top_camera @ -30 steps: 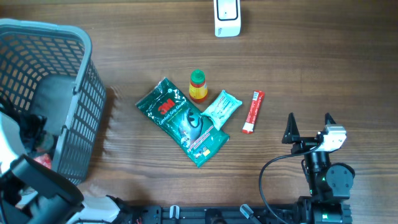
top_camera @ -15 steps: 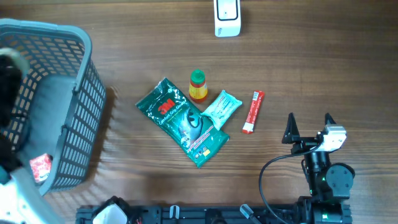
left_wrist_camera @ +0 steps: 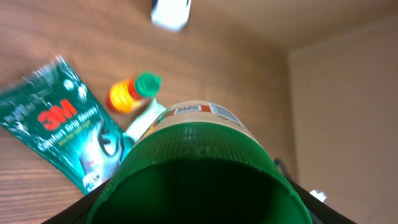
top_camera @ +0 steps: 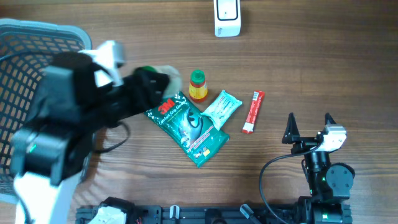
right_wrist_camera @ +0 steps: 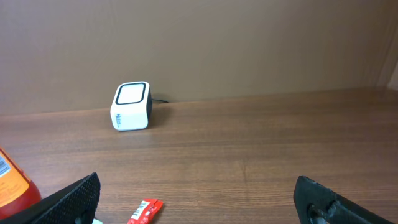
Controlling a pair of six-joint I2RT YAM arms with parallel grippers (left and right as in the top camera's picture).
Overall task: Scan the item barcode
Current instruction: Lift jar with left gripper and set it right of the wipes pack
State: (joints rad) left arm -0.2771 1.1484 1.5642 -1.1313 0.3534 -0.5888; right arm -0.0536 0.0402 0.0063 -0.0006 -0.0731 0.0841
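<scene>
transport step, by my reading: left gripper (top_camera: 151, 82) clamps partway closed around a green-lidded jar (left_wrist_camera: 199, 165), held over the bench (top_camera: 323, 56) middle near the 3m packet (top_camera: 185, 127). right gripper (top_camera: 309, 126) gapes wide, empty. next, set the jar down on the table.

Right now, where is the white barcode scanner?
Overhead view: the white scanner stands at the far side of the table, near the middle, beyond the green-capped bottle.
</scene>
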